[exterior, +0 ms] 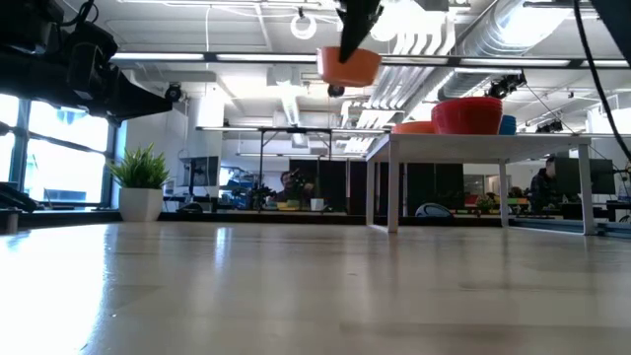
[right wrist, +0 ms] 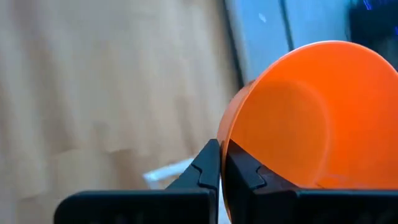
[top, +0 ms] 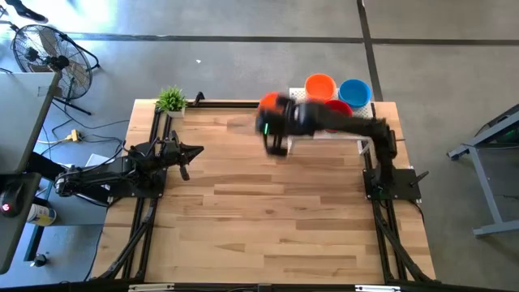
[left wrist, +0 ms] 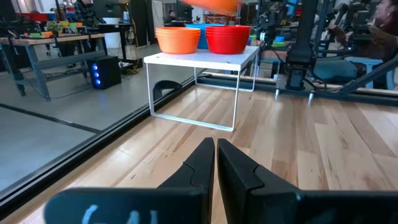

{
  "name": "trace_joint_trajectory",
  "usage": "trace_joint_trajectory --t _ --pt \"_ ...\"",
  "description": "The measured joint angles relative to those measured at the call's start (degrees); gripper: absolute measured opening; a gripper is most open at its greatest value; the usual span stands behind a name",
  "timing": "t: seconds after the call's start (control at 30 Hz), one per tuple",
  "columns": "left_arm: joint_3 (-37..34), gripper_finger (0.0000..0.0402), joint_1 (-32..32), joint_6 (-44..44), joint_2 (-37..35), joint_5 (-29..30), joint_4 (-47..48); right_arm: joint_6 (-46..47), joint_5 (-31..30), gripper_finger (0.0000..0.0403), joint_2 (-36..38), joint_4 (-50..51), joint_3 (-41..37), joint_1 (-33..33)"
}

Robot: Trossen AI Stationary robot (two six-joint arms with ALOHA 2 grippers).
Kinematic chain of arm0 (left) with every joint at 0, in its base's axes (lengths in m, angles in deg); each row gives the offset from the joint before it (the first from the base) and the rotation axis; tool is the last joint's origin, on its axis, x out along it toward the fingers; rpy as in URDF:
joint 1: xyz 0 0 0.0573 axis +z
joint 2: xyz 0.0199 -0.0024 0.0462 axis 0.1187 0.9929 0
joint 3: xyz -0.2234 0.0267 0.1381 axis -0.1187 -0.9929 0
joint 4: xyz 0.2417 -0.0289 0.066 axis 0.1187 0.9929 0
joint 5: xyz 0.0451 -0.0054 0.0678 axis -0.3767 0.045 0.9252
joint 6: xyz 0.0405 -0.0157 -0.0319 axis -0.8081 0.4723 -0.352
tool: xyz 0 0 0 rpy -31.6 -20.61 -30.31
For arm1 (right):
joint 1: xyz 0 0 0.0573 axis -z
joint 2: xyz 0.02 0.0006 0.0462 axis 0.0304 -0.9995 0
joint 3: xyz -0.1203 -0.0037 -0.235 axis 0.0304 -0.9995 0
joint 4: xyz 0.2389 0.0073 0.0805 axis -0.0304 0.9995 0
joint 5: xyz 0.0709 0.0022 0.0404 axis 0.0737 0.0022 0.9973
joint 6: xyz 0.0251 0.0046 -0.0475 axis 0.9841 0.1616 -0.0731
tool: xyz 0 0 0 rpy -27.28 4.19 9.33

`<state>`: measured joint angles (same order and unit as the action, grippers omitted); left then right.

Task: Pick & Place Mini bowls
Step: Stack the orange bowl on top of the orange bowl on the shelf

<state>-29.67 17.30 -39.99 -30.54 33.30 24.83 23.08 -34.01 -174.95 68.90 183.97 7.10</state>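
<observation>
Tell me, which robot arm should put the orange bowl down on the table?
The right arm, probably. The right gripper is already shut on the orange bowl, up in the air above the table. The left gripper is shut, empty, waiting at the left side.

A small green plant (top: pixel 171 99) sits at a far corner of the wooden worktop (top: pixel 268 211). A white stand (left wrist: pixel 202 62) sits by the far edge. A fan (top: pixel 50 61) is on the floor.

One orange mini bowl (right wrist: pixel 305 118) hangs high above the table, its rim pinched between the closed fingers of the right gripper (right wrist: pixel 221 163), the glossy body tilted only slightly just beyond the fingertips. Farther beyond the fingers, an orange bowl stack (top: pixel 320 84), a red bowl stack (left wrist: pixel 227 38) and a blue bowl stack (top: pixel 354 91) sit upright, side by side.
</observation>
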Motion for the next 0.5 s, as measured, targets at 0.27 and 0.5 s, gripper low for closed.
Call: trace_joint_trajectory --t 0.27,0.5 --pt "0.00 0.0017 -0.02 -0.01 0.00 0.00 -0.01 -0.93 6.03 0.0002 0.00 4.64 5.31 19.75" --pt "0.00 0.0017 0.00 -0.01 -0.02 0.00 0.01 0.62 7.98 0.0002 -0.04 7.86 5.36 28.25"
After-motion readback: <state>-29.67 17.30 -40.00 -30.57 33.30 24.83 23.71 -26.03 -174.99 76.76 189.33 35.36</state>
